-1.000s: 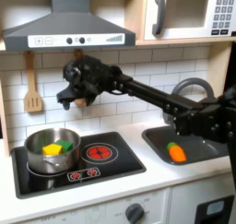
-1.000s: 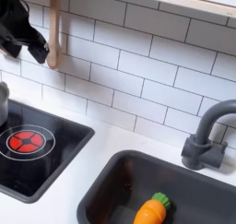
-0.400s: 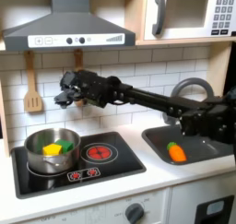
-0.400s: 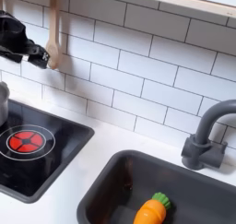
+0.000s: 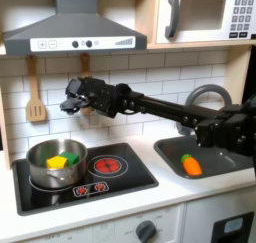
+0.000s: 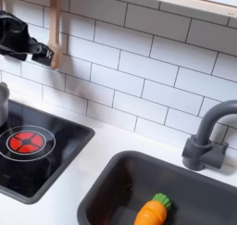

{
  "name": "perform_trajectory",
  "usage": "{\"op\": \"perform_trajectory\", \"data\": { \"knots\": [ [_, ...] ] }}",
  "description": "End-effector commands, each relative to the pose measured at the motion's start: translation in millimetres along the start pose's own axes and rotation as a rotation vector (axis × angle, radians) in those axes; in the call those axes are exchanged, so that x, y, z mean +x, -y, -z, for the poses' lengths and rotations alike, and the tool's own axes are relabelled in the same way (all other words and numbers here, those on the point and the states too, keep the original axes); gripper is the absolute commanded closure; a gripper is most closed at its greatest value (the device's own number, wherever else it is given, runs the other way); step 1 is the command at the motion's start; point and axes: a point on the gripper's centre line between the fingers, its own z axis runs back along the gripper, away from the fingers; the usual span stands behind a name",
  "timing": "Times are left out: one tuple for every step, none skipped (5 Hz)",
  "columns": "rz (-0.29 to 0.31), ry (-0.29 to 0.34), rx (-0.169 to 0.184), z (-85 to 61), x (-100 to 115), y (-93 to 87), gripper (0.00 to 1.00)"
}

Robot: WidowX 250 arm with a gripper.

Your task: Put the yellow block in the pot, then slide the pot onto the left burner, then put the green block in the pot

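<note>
While the pot (image 5: 56, 163) holds both blocks, the tool (image 5: 68, 104) hangs well above, its opening seemingly unreadable.

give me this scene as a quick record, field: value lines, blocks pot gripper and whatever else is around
pot: on the burner at the first exterior view's left
yellow block: inside the pot
green block: inside the pot, beside the yellow block
gripper: raised above the stovetop near the tiled wall, holding nothing visible; open or shut unclear
other burner: red rings, bare
orange carrot toy: lying in the sink
wooden spatula: hanging on the wall
faucet: behind the sink
</note>
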Motion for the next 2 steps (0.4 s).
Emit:
{"op": "perform_trajectory", "data": {
  "knots": [
    [-0.004,0.055,-0.024,2.7,10.7,6.6,0.0],
    [-0.007,0.075,-0.059,5.0,14.5,16.3,0.0]
  ]
}}
